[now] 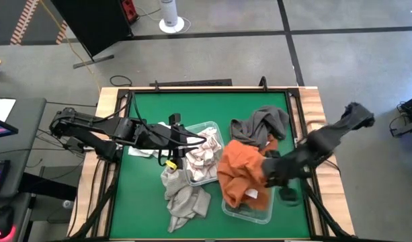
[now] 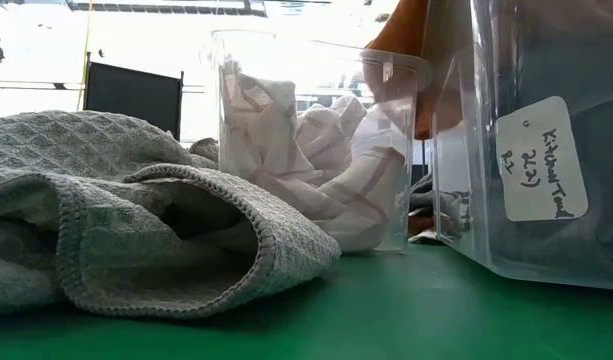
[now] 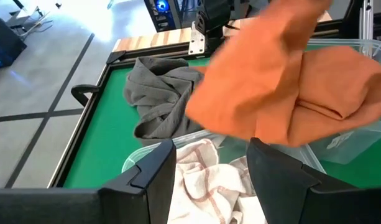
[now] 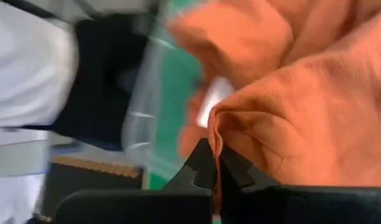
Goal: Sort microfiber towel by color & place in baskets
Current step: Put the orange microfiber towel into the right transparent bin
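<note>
Orange towel (image 4: 314,118) pinched tight in right pincer (image 4: 216,163); left pincer (image 3: 212,168) part open, empty, over basket (image 3: 137,158).

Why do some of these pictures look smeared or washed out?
Right wrist view: the orange towel pinched in the right tool is sharp, while the clear basket behind is blurred. Left wrist view: the same towel's edges look smeared. Low view: the bright room behind washes out the background, but the near grey towel is fairly sharp. High view: evenly lit.
</note>
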`<state>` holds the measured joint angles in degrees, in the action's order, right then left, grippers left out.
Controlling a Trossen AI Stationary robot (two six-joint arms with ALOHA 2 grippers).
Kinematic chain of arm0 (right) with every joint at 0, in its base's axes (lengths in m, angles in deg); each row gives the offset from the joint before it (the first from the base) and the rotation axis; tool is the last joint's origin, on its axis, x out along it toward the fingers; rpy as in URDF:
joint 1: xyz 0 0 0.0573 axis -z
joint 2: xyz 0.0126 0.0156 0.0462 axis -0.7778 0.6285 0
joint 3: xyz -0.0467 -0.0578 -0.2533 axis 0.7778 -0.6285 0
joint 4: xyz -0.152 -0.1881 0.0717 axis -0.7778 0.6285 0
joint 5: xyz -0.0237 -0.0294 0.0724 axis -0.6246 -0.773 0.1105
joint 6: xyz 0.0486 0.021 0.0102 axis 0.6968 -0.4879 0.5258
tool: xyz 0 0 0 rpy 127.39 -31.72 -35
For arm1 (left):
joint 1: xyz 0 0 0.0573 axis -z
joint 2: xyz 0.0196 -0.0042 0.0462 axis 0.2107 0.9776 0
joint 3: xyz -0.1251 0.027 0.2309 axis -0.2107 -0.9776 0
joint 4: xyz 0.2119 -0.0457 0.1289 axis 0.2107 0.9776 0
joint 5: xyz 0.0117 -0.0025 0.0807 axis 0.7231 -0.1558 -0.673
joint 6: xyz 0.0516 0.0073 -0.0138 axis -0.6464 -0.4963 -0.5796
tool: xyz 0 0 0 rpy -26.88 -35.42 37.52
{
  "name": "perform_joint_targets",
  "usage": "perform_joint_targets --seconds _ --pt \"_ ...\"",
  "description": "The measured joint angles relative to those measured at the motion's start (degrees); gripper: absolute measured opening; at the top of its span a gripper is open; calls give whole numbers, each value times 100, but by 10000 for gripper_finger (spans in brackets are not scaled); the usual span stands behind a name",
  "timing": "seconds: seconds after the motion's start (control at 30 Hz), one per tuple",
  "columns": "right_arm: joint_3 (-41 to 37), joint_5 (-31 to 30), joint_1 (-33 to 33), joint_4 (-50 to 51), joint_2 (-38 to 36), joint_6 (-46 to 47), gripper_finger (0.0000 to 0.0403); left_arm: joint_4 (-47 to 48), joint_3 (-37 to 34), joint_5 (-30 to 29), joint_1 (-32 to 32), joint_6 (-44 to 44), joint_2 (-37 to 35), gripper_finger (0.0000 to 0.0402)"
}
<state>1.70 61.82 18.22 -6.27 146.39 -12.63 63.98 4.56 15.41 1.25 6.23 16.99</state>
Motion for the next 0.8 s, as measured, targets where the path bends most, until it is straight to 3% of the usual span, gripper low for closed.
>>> perform_joint_targets --seconds 0.47,0.63,0.8 --pt "-155 89 465 -202 2215 -44 43 -17 0 0 0 -133 0 187" --pt "-154 336 615 -156 2461 -310 99 71 0 2 2 -134 0 187" --pt "144 729 659 338 2128 61 185 212 0 2 1 -128 0 187"
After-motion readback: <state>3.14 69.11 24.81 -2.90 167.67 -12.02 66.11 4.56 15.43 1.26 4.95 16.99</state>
